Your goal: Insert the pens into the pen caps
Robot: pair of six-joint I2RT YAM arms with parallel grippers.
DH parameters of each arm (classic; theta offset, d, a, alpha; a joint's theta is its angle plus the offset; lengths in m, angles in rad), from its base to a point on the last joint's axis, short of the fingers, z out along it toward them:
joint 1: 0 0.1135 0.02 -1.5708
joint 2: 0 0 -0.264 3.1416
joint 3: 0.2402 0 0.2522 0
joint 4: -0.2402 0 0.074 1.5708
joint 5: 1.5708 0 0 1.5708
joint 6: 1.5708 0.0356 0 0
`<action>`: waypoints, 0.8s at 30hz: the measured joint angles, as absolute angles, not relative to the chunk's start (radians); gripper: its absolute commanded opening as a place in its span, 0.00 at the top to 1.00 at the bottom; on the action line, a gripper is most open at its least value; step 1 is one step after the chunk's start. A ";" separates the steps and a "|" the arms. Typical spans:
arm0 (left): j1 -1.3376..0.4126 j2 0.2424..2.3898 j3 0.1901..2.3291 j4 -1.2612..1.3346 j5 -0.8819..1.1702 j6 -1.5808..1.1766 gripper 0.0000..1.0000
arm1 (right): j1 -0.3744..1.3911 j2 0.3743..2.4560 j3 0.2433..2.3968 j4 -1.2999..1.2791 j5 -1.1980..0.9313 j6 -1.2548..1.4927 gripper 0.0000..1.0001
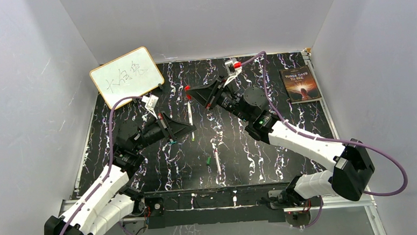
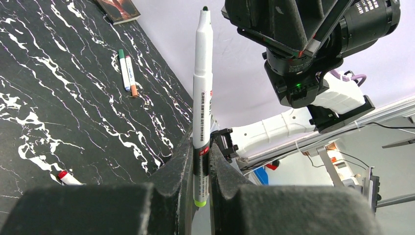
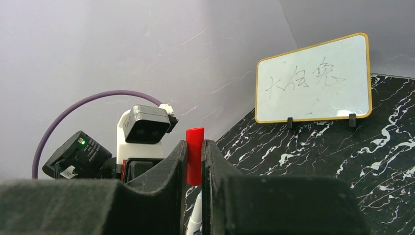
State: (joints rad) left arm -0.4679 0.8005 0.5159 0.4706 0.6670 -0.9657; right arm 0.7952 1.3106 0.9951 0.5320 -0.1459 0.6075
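Observation:
My left gripper [image 2: 200, 147] is shut on a white pen [image 2: 203, 83]. The pen is held level between the fingers, dark tip to the back and yellow-green end to the front. In the top view this pen [image 1: 191, 118] runs from my left gripper [image 1: 185, 129] toward my right gripper [image 1: 191, 91]. My right gripper [image 3: 195, 147] is shut on a red pen cap [image 3: 194, 154], also visible from above as the red cap [image 1: 187, 88]. The cap sits just beyond the pen's tip, apart from it. Two more pens [image 2: 128, 73] lie side by side on the table. A green cap [image 1: 208, 161] and a teal cap [image 1: 172, 142] lie loose.
A whiteboard [image 1: 127, 76] stands at the back left and a book [image 1: 300, 83] lies at the back right. A red-tipped pen [image 2: 66, 177] lies on the black marbled tabletop [image 1: 284, 162] below my left gripper. Grey walls enclose three sides.

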 measured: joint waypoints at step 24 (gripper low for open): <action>-0.468 0.751 0.516 0.414 0.661 -0.917 1.00 | 0.795 1.361 0.992 0.581 -0.164 0.640 1.00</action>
State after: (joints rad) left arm -0.4679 0.7509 0.5163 0.4137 0.6605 -0.9169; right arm 0.7952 1.3613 0.9924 0.5812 -0.1638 0.6395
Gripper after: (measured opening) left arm 0.083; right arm 0.103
